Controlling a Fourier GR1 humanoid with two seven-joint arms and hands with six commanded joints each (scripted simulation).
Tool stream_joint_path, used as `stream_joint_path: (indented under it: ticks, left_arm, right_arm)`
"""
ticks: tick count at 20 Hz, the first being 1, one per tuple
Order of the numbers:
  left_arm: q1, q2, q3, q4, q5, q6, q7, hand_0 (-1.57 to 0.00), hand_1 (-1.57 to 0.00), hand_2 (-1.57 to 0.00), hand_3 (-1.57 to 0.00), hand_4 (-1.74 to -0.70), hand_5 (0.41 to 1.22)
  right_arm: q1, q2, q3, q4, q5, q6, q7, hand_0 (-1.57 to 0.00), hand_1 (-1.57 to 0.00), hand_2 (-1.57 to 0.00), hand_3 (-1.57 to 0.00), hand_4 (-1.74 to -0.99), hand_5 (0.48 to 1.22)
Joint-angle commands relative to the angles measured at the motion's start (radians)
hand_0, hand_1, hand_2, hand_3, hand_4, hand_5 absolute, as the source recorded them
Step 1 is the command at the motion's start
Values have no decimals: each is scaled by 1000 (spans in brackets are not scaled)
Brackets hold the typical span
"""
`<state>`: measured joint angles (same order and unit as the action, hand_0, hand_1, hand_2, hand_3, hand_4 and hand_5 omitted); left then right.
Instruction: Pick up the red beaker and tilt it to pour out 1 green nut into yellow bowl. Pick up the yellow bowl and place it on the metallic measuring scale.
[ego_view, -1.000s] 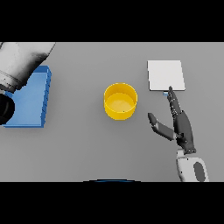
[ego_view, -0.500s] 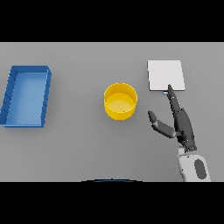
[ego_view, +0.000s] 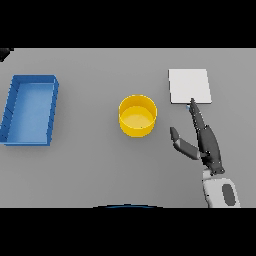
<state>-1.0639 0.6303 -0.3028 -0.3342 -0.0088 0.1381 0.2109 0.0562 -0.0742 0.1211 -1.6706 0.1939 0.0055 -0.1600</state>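
Fingers of the right hand stretch straight, thumb splayed, holding nothing, tips at the near edge of the metallic measuring scale. Yellow bowl sits beside the hand, apart. Blue tray lies far left.

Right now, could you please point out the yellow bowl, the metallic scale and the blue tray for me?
yellow bowl (ego_view: 137, 116): head view, on the inside bottom of the bowl.
metallic scale (ego_view: 189, 85): head view, on the middle of its flat top plate.
blue tray (ego_view: 30, 110): head view, on its bare inner floor.
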Motion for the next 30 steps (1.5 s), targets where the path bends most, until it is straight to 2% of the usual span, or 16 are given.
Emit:
stream_joint_path:
  ticks: [1, 3, 5, 7, 9, 11, 12, 14, 16, 18, 20, 22, 25, 26, 29, 30]
  left_arm:
    - [55, -2, 2, -59, 26, 25, 8, -1571, -1571, -1571, -1570, -1741, 1221]
    - [169, 9, 2, -177, 73, 56, 35, -1571, -1571, -1571, -1570, -1741, 1221]
    - [258, 15, -18, -318, 106, 96, 83, -1571, -1571, -1571, -1571, -1741, 1151]
    - [335, 30, -36, -424, 136, 138, 139, -1571, -1571, -1571, -1571, -1741, 1050]
    - [384, 49, -49, -516, 150, 161, 201, -1571, -1571, -1571, -1571, -1741, 925]
    - [413, 71, -60, -598, 158, 154, 277, -1571, -1571, -1526, -1525, -1521, 818]
    - [438, 93, -67, -652, 172, 106, 253, -1469, -1344, -1276, -1318, -1369, 774]
    - [480, 116, -56, -726, 233, 35, 243, -940, -860, -817, -843, -1126, 705]
    - [502, 149, -53, -751, 263, -30, 253, -601, -550, -522, -539, -976, 664]
    - [493, 157, -86, -753, 236, -60, 284, -384, -351, -334, -345, -875, 644]
    - [483, 157, -109, -732, 209, -72, 305, -246, -225, -213, -220, -828, 627]
    - [476, 149, -123, -710, 180, -60, 288, -157, -143, -136, -141, -801, 627]
    - [466, 150, -115, -715, 170, -37, 257, -80, -73, -69, -72, -776, 631]
    - [469, 146, -110, -724, 176, -28, 236, -64, -58, -55, -57, -778, 633]
    - [479, 129, -87, -738, 201, -3, 191, -32, -29, -28, -29, -786, 652]
    - [486, 127, -87, -760, 207, 4, 195, -25, -23, -22, -23, -793, 657]
  right_arm:
    - [-8, -9, -5, 3, 2, 0, 7, 1, 1, 1, 1, -1151, 676]
    - [3, -21, -5, -1, 7, 4, 0, 1, 1, 1, 1, -1166, 676]
    - [-10, -22, -9, 12, 3, 6, 14, 1, 1, 1, 1, -1174, 676]
    - [-4, -22, -10, 13, -2, 8, -3, 1, 1, 1, 1, -1167, 675]
    - [-7, -11, -2, 15, 4, 5, 15, 1, 1, 1, 1, -1157, 671]
    - [-2, -5, -1, 3, 0, 3, 12, 1, 1, 1, 1, -1155, 670]
    - [2, -6, -3, 5, -2, 3, 8, 1, 1, 1, 1, -1153, 670]
    - [-2, -10, 1, -6, 3, 4, 15, 1, 1, 1, 1, -1149, 670]
    - [2, -9, -6, 11, -4, 3, 10, 1, 1, 1, 1, -1153, 670]
    - [-12, -3, -4, 13, 1, -4, 17, 1, 1, 1, 1, -1155, 669]
    - [-8, -10, -3, 21, 18, -11, 9, 1, 1, 1, 1, -1156, 665]
    - [-6, -13, -2, 19, 29, -18, 5, 1, 1, 1, 1, -1158, 665]
    - [-21, -8, 8, 14, 47, -26, 50, 1, 1, 1, 1, -1144, 644]
    - [-25, -20, 16, 8, 87, -41, 88, 1, 1, 1, 1, -1131, 631]
    - [-55, -82, 52, 13, 123, 23, 44, 1, 1, 1, 1, -1080, 662]
    - [-90, -116, 64, 21, 146, 50, 60, 1, 1, 1, 1, -1088, 665]
